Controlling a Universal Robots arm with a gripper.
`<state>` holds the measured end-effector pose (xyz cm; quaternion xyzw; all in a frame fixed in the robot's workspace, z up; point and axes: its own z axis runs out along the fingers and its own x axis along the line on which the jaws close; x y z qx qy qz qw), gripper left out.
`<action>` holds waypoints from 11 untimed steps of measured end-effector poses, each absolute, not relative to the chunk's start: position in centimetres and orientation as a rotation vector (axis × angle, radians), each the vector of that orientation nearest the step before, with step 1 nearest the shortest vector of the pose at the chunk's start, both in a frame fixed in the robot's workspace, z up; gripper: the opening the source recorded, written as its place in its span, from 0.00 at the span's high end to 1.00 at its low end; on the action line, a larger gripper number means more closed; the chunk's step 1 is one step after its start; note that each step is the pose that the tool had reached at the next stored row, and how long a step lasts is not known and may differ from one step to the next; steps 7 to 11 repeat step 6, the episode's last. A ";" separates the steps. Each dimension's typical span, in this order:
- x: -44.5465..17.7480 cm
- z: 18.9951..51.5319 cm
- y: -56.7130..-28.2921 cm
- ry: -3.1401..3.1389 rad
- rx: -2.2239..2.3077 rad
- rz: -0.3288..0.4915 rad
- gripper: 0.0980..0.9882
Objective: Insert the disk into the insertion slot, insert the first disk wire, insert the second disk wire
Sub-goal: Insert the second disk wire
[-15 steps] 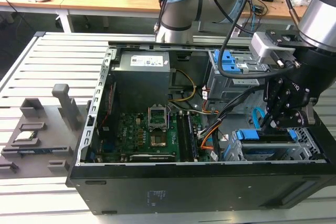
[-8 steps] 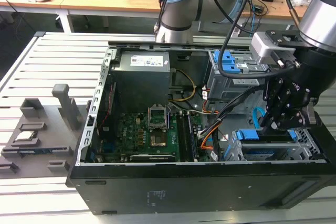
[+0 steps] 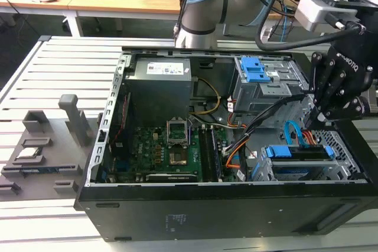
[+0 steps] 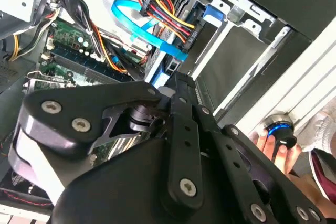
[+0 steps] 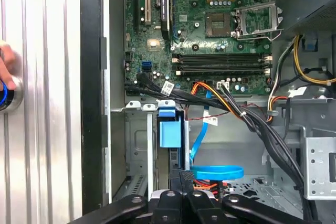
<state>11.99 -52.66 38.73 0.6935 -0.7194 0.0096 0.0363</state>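
**Gripper at the drive cage, disk seated in the slot**

The gripper hangs over the open case, at the exterior view's right, just above the slot. Its fingers are closed and grip nothing.

The disk sits inside the slot, its blue caddy edge facing up. In the first wrist view the caddy's blue tab stands in the cage, just ahead of the gripper linkages.

The first wire, an orange, red and black bundle, ends in a black plug at the disk's edge; in the second wrist view it appears to meet the disk beside the blue caddy. Whether it is fully seated cannot be told.

The second wire, flat and light blue, loops just beside the first wire and runs down to the same disk edge. In the first wrist view its loop lies directly above the gripper.

A person's hand rests on a blue-ringed button on the table outside the case.
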 end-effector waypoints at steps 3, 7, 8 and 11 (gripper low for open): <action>12.0 38.8 -52.7 -2.209 2.130 0.030 0.99; 12.0 38.8 -52.7 -2.209 2.130 0.030 0.99; 12.0 38.8 -52.7 -2.209 2.130 0.030 0.99; 12.0 38.8 -52.7 -2.209 2.130 0.030 0.99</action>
